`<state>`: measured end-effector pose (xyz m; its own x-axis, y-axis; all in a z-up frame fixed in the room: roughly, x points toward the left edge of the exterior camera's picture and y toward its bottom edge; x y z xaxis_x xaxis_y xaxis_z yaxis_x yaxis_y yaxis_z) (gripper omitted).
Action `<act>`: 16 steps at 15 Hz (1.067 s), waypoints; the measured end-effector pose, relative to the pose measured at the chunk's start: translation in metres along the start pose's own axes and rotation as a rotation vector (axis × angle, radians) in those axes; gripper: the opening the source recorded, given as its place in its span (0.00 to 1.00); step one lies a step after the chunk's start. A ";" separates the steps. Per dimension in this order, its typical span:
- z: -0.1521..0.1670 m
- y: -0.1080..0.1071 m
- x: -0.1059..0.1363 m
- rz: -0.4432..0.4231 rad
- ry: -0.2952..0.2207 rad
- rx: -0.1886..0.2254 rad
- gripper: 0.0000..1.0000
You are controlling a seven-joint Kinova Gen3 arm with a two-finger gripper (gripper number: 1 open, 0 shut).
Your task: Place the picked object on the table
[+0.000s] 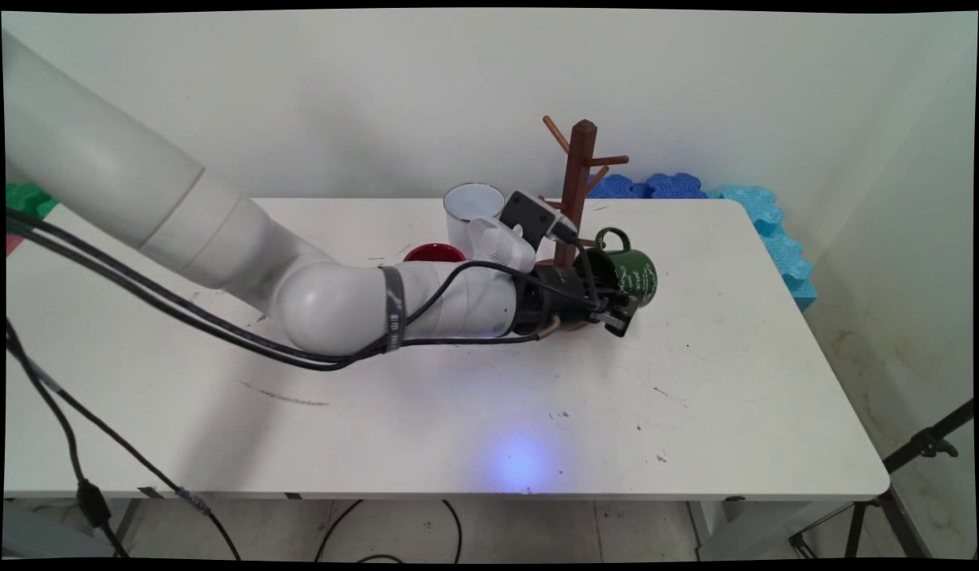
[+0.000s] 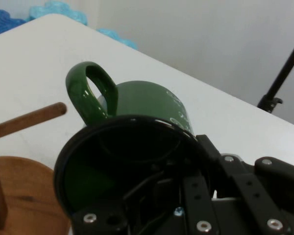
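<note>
White table (image 1: 426, 412) by the wall: the gripper (image 1: 616, 305) is clamped on the rim of a green mug (image 1: 634, 274), tipped sideways, handle at 12 o'clock beside the wooden mug tree (image 1: 578, 186).

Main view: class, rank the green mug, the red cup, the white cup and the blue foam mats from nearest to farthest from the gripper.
1. Green mug, held in the gripper.
2. Red cup, behind the arm.
3. White cup, farther back; close to the red cup's distance.
4. Blue foam mats, beyond the table's far right corner.
</note>
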<state>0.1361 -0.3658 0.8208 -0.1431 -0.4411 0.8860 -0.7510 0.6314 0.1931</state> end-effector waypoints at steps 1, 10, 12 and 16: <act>-0.004 0.002 0.002 0.002 -0.004 -0.006 0.00; -0.055 -0.006 0.020 0.114 -0.116 -0.057 0.00; -0.064 -0.011 0.026 0.139 -0.141 -0.067 0.00; -0.086 -0.022 0.041 0.207 -0.222 -0.088 0.00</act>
<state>0.2022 -0.3423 0.8891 -0.4312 -0.4200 0.7986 -0.6342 0.7706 0.0629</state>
